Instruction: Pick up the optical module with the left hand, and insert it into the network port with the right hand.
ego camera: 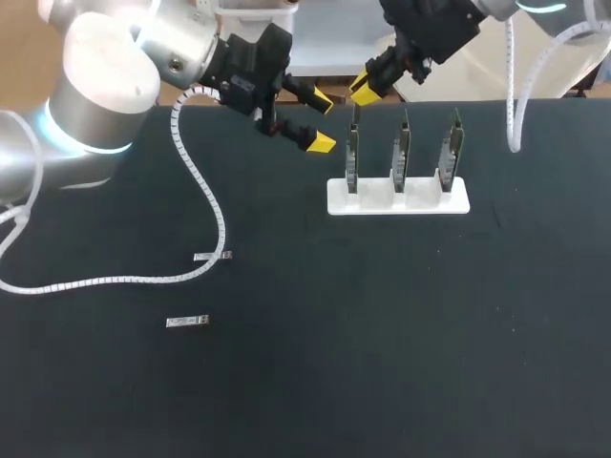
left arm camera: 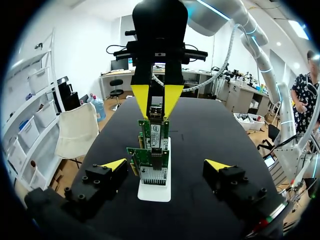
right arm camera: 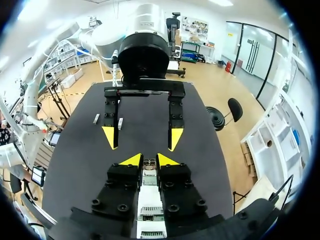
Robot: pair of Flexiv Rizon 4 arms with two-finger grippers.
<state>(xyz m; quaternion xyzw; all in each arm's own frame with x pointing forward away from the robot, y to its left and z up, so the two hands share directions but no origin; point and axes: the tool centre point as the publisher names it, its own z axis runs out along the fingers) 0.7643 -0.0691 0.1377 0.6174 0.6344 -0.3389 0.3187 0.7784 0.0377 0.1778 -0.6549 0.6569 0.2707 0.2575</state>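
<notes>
the right jaws are nearly together. their yellow fingertips (left arm camera: 141, 102) press from two sides on a small silver optical module (left arm camera: 156, 111), which sits at the top edge of the end card (ego camera: 353, 153), the one in the white stand's (ego camera: 398, 200) slot on the left arm's side. i cannot tell whether the module is seated in that card's port. the right arm (ego camera: 434, 29) comes down steeply from behind the stand, its wrist tipped so the fingers point down onto that end card.

the left jaws are spread wide, holding and touching nothing. the left arm (ego camera: 95, 86) hangs above the tabletop (ego camera: 430, 334) with its wrist roughly level, so the wide-set fingertips (left arm camera: 112, 165) point at the stand's near end, just short of it. in the left wrist view the stand and its upright cards line up one behind another, straight ahead between the spread fingers. the middle card (ego camera: 403, 153) and the far card (ego camera: 451, 153) stand in the stand's other slots, untouched.

two loose modules lie flat on the tabletop, well away from the stand on the left arm's side. one (ego camera: 212, 256) is nearer the stand, the other (ego camera: 188, 322) farther off. a white spiral cable (ego camera: 205, 200) from the left arm loops across between those two modules in the head view.
</notes>
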